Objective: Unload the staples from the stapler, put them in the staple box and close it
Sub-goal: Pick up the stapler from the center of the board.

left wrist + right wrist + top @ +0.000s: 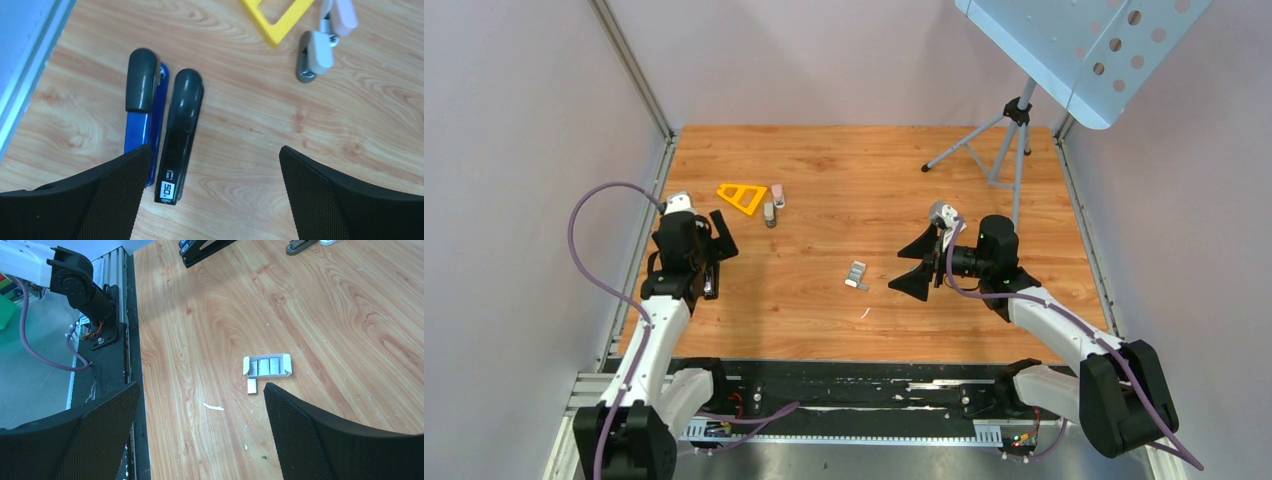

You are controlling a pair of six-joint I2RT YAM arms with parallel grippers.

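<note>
From above, you had two grippers, both spread wide and holding nothing: the left gripper (717, 256) by the bench's (844, 170) left edge, the right gripper (916, 264) mid-bench beside one staple box (856, 274). One pink mini stapler (778, 195), one grey mini stapler (770, 214) and one yellow triangle (742, 197) lay farther back, with open wood between. Your left wrist view showed two staplers (177, 135) lying side by side, just beside the left finger, near the rail (20, 60). Your right wrist view showed three strips in the box and one loose strip (252, 385) beside it.
</note>
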